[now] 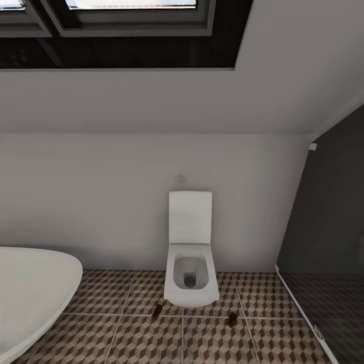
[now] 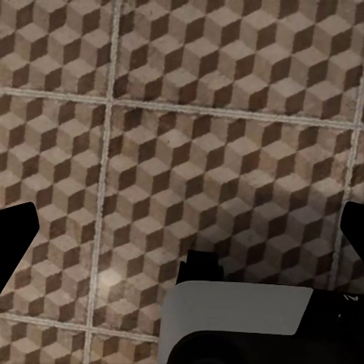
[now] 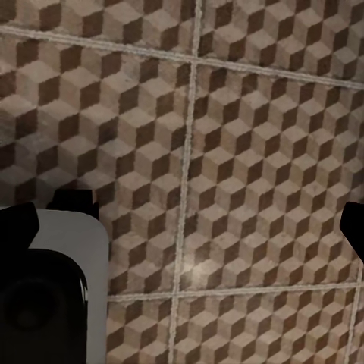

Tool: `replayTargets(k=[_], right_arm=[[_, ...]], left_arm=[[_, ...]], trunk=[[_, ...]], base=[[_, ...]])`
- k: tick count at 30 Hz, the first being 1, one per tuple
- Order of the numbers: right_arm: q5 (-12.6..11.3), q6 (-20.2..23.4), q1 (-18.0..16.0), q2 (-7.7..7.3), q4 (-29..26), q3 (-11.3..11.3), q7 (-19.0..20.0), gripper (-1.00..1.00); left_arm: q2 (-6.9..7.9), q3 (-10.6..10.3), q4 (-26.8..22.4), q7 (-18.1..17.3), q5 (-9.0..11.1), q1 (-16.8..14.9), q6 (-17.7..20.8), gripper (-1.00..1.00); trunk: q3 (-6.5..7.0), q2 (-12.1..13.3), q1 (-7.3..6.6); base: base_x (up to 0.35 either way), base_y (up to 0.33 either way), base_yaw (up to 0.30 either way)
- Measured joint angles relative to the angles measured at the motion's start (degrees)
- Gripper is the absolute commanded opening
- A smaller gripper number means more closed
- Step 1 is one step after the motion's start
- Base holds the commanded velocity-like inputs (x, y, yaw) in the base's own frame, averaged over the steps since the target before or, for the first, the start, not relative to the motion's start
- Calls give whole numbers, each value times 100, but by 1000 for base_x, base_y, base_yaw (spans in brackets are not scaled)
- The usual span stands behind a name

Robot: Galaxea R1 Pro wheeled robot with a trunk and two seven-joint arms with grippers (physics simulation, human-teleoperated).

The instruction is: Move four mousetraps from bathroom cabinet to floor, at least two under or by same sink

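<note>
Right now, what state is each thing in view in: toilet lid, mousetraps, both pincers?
toilet: lid raised against the wall, bowl open.
left mousetrap: lying on the bathroom floor at the toilet's left front.
right mousetrap: lying on the same floor at the toilet's right front.
bathtub: white rim showing, inside hidden.
left pincer: open, empty, over tiles.
right pincer: open, empty, over tiles.

Black pincer fingers (image 2: 17, 235), grey-white housing (image 2: 235, 311)

Both tools — left (image 2: 182, 227) and right (image 3: 182, 220) — fingers spread wide, nothing between them.
</note>
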Motion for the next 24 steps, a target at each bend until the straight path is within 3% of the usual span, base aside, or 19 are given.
replayTargets(k=[24], right_arm=[[-44, 47, 0, 61, 0, -24, 1, 100]], left_arm=[[-2, 0, 0, 0, 1, 0, -1, 100]], trunk=[[0, 0, 0]], base=[[0, 0, 0]])
